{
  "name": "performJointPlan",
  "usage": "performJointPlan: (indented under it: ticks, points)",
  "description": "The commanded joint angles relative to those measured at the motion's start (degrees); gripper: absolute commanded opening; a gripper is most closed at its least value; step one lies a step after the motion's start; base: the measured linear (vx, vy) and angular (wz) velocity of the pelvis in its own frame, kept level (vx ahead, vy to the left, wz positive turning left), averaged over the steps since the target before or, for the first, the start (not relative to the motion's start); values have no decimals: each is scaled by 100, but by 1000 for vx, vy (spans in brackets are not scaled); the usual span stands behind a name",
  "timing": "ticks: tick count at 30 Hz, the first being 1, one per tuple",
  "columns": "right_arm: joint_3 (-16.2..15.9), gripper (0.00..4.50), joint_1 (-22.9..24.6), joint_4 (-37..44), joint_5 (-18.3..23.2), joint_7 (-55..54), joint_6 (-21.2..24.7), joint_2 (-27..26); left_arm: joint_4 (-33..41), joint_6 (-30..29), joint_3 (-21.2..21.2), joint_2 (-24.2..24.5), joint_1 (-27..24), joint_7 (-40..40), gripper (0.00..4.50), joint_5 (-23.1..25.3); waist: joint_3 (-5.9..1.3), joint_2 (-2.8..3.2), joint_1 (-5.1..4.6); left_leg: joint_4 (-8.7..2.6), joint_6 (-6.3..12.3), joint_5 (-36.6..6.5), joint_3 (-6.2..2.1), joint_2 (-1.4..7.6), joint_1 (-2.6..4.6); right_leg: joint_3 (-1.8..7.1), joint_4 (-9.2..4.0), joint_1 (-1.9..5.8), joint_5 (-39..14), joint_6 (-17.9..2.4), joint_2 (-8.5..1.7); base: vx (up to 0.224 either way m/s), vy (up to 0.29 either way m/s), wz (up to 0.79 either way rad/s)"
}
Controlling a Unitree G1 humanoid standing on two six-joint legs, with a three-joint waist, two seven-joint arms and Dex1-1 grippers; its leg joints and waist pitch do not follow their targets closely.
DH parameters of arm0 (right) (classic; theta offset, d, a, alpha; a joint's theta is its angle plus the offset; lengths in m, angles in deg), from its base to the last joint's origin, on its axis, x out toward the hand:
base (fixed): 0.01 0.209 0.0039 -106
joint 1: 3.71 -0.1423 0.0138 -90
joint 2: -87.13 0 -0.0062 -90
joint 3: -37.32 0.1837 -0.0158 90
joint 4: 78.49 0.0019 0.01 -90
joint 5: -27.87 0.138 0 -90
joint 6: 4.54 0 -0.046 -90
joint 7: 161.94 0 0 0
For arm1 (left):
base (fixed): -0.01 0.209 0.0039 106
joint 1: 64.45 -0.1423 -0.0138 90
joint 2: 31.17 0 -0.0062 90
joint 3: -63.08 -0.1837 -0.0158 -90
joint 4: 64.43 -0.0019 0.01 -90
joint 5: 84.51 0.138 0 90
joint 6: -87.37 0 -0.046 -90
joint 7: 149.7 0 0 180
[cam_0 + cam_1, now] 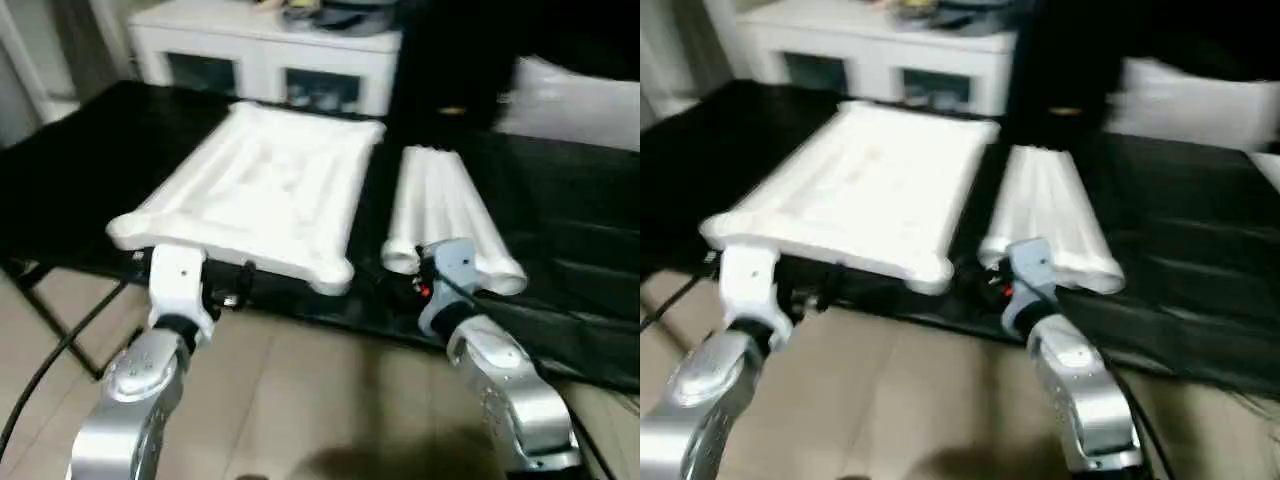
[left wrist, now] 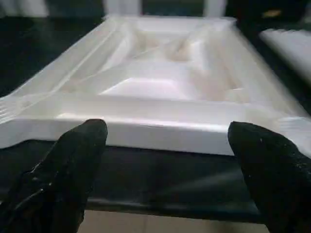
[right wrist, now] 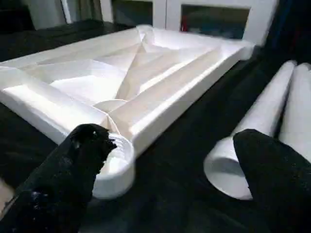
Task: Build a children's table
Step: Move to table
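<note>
The children's table lies in parts on a black platform (image 1: 90,160). Its white top (image 1: 265,185) rests underside up, showing ribs and round corner sockets. To its right, the white tapered legs (image 1: 440,205) lie bundled side by side, open ends toward me. My left gripper (image 2: 167,133) is open just short of the top's near edge (image 2: 160,124), its black fingers (image 2: 73,165) holding nothing. Between the top's near right corner socket (image 3: 116,162) and the closest leg (image 3: 252,131), my right gripper (image 3: 172,141) hovers open and empty.
A white glass-door cabinet (image 1: 270,55) stands behind the platform and a grey cushion (image 1: 570,100) lies at the back right. A black cable (image 1: 50,355) runs over the tiled floor (image 1: 320,400) at the left. The platform's front edge is right under my wrists.
</note>
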Motion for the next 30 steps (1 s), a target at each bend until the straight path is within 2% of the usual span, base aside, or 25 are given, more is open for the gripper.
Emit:
performJointPlan:
  ticks: [1, 2, 4, 5, 6, 7, 8, 9, 11, 12, 13, 15, 16, 18, 19, 21, 22, 23, 24, 25, 26, 27, 28, 29, 30]
  points:
    - [102, 450, 88, 115, -34, -75, -70, 119, -111, 43, -107, -74, 135, 40, 444, 10, -421, 197, -342, -593, 2035, -578, -764, 858, 848, -74, 343, -675, -328, -179, -189, 171, 58, 2]
    - [87, 450, 111, 142, -47, -63, -83, 143, -133, 66, -121, -96, 142, 38, 444, 0, -422, 109, -372, -497, 2745, 34, -754, 876, 819, -23, 502, -893, -87, 235, -286, 118, 43, 7]
    - [69, 450, 148, 181, -87, -41, -100, 172, -167, 100, -144, -134, 143, 24, 444, -35, -384, -1, -429, -467, 2896, 375, -441, 695, 612, 88, 372, -976, 521, 378, -390, 103, 20, 8]
    - [72, 450, 162, 195, -91, -32, -101, 170, -182, 113, -150, -146, 143, 17, 444, -49, -313, -213, -409, -305, 2342, -41, -56, 174, 185, 313, -243, -594, 1039, 154, -584, 61, -35, 11]
    - [78, 450, 166, 195, -96, -22, -103, 174, -197, 123, -161, -152, 148, 7, 444, -51, -342, -393, -323, -114, 1997, -360, 168, -165, -112, 521, -500, -206, 625, 80, -678, 61, -35, 11]
    - [82, 450, 166, 193, -96, -18, -103, 177, -207, 130, -165, -155, 154, 3, 444, -49, -262, -401, -171, 357, 1272, -621, 154, -175, -326, 928, -828, 77, -1090, -386, -1263, 62, -41, -1]
    - [89, 450, 166, 190, -93, -13, -102, 181, -226, 142, -171, -159, 166, -4, 444, -45, -258, -376, -136, 467, 682, -256, 89, -48, -463, 782, -818, 151, -2035, -673, -1222, 76, -40, -13]
    - [103, 450, 159, 184, -80, -13, -94, 176, -294, 177, -151, -184, 224, -2, 444, -29, -239, -311, -131, 375, 539, -167, 76, -11, -445, 722, -811, 101, -2168, -787, -1134, 76, -40, -13]
    - [101, 450, 144, 177, -76, -20, -92, 176, -374, 218, -121, -203, 297, 9, 444, -17, -194, -23, -254, -363, 422, -456, 130, 209, -222, 199, -738, -22, -1974, -900, -574, 77, 12, -1]
    - [97, 450, 134, 168, -70, -26, -99, 184, -407, 239, -119, -204, 330, 21, 444, -7, -167, -7, -318, -482, 437, -991, 78, 286, -109, 128, -678, -107, -1842, -815, -432, 82, 32, 0]
    - [103, 450, 111, 151, -63, -42, -101, 191, -440, 257, -125, -205, 374, 39, 444, -2, -283, 76, -413, -562, 505, -1656, -52, 430, 303, 44, -472, -279, -1226, -913, -323, 73, 40, 3]
    - [112, 450, 98, 146, -57, -50, -100, 191, -452, 265, -131, -205, 397, 46, 444, 0, -293, 124, -548, -687, 783, -2045, -232, 508, 482, -59, -306, -347, -273, -928, -309, 84, 49, 5]
    - [139, 450, 102, 142, -38, -51, -121, 169, -490, 289, -138, -216, 435, 46, 444, 8, -299, 46, -634, -661, 1264, -1647, -261, 485, 537, -77, -265, -396, 188, -868, -346, 117, 48, 4]
    - [152, 450, 115, 152, -24, -42, -135, 157, -531, 327, -149, -213, 471, 27, 444, 16, -323, -50, -602, -495, 1739, -747, -26, 238, 272, 66, -447, -109, 789, -997, -553, 112, 25, 8]
    - [162, 450, 123, 166, -31, -27, -131, 148, -552, 354, -154, -207, 490, 12, 444, 24, -386, -187, -496, -190, 1764, 34, 200, -110, -242, 296, -587, 403, 1099, -952, -678, 101, 16, 9]
    - [150, 450, 140, 172, -55, -13, -154, 123, -609, 427, -117, -219, 513, 11, 444, 11, -403, -128, -385, -128, 1549, 502, 190, -35, -401, 320, -644, 496, 1009, -1034, -702, 100, 9, 6]
    - [120, 450, 131, 155, -90, -20, -195, 114, -637, 457, -94, -214, 516, 41, 444, -7, -418, -86, -410, -221, 1460, 789, 174, 19, -280, 151, -568, 422, 956, -986, -506, 104, 0, 4]
    - [100, 450, 118, 139, -105, -32, -223, 104, -658, 467, -81, -209, 512, 69, 444, -22, -454, 98, -515, -323, 1609, 1237, 6, 124, 160, -79, -387, 117, 1039, -835, -256, 148, -11, 6]
    - [106, 450, 89, 123, -97, -59, -251, 80, -681, 464, -98, -186, 508, 115, 444, -14, -497, 126, -615, -318, 1966, 1614, -219, 271, 521, -179, -159, -183, 1003, -693, -166, 148, -11, 6]
    - [137, 450, 64, 107, -77, -107, -263, 42, -707, 478, -135, -154, 505, 178, 444, -2, -480, 148, -753, -337, 2925, 1901, -678, 652, 1008, -209, 200, -812, 40, -212, -226, 145, -28, 0]
    - [137, 450, 64, 107, -77, -107, -263, 42, -707, 478, -135, -154, 505, 178, 444, -2, -436, 46, -771, -379, 3315, 1863, -773, 870, 956, -33, 384, -997, -185, 166, -450, 73, -49, -1]
    - [198, 450, 71, 73, -51, -170, -278, -7, -737, 508, -123, -153, 525, 196, 444, -12, -402, 16, -709, -371, 3237, 1602, -644, 784, 868, 14, 350, -1013, -36, 215, -478, 73, -49, -1]
    - [215, 450, 85, 54, -50, -188, -277, -15, -762, 529, -102, -156, 546, 182, 444, -13, -379, -168, -675, -240, 2645, 915, -268, 368, 629, 223, -94, -800, 645, 29, -621, 41, -69, 11]
    - [224, 450, 108, 49, -44, -185, -284, -19, -788, 541, -81, -158, 576, 174, 444, -15, -292, -387, -426, 163, 1949, -184, 286, -405, 24, 753, -533, -46, 585, -384, -812, 53, -66, 14]
    - [219, 450, 148, 50, -30, -157, -280, -21, -832, 561, -71, -152, 616, 169, 444, -12, -272, -381, -314, 420, 1645, -461, 208, -322, -236, 1041, -735, 264, 198, -705, -1234, 53, -66, 14]
